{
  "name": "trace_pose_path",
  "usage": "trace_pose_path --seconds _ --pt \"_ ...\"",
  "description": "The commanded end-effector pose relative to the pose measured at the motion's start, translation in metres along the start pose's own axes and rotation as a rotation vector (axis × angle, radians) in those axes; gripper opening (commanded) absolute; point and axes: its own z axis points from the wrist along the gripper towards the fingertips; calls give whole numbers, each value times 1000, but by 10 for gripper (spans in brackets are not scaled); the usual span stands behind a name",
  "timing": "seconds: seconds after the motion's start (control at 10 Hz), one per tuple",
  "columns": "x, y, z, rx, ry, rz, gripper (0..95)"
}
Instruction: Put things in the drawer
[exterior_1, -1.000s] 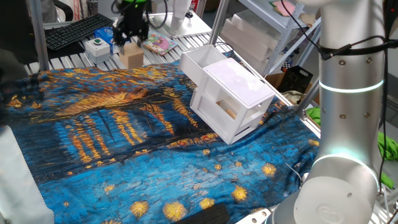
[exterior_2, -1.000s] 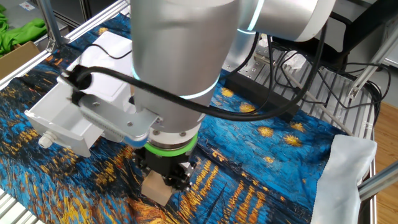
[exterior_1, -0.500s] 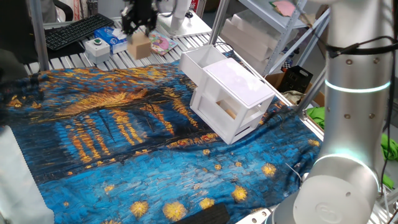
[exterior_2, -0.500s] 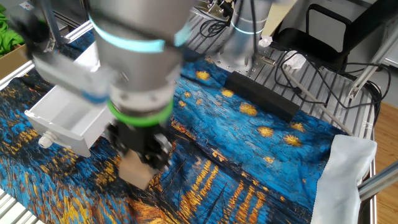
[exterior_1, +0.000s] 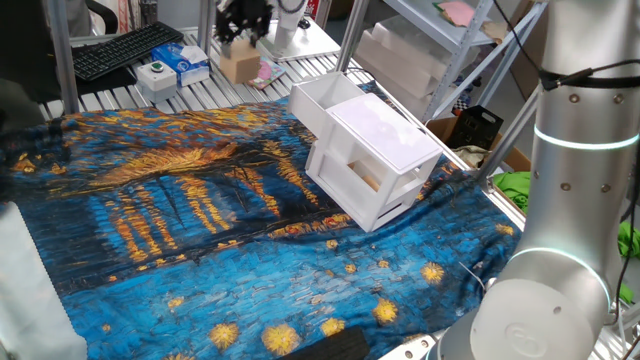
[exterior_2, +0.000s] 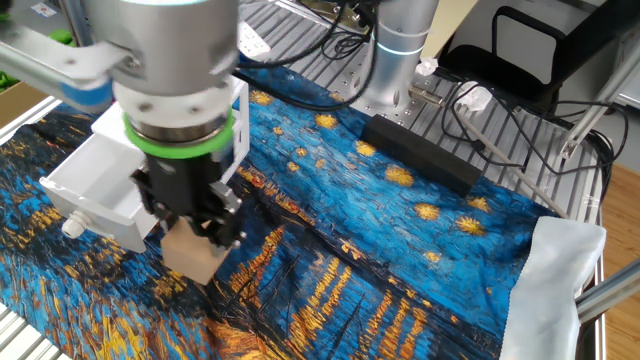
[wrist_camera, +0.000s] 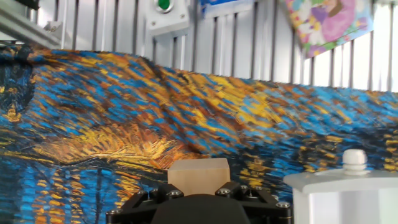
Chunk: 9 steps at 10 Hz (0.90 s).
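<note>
While the gripper (exterior_2: 190, 225) carries the tan block (exterior_2: 190, 255) clear of the patterned cloth (exterior_2: 400, 240), you are in the transport step: the pick is done and the placing is not. Its jaws are clamped on the block's upper part, so that the lower part hangs below the fingertips, as both fixed views show; the hand view shows the block's top face (wrist_camera: 198, 172) wedged between the fingers. Reading from left to right in the view that faces the arm, the open upper drawer (exterior_2: 100, 185) lies to the left of the jaws and lower than they are, the block sits directly beneath them, and bare cloth extends to their right. From the other side, the gripper (exterior_1: 243, 22) and block (exterior_1: 240, 62) hang above the slatted table edge, with the white cabinet (exterior_1: 375, 160) off to the right of the jaws and lower. Your next move, as judged from this arrangement, is to bring the block sideways until it stands over the drawer's open tray, lower it inside the walls, and only then part the jaws. Watch the drawer's near rim: a low approach could catch the hanging block on it.
</note>
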Motion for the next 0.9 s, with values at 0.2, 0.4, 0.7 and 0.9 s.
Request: trace_pose_path --seconds 0.2,0.4,0.7,0.9 --pt "6 -17 -7 -11 -5 -9 0" --pt "6 -32 -10 -9 -8 -28 0" --pt "4 -53 -13 -16 -10 -48 0" --pt "5 -61 -13 -16 -14 -52 0"
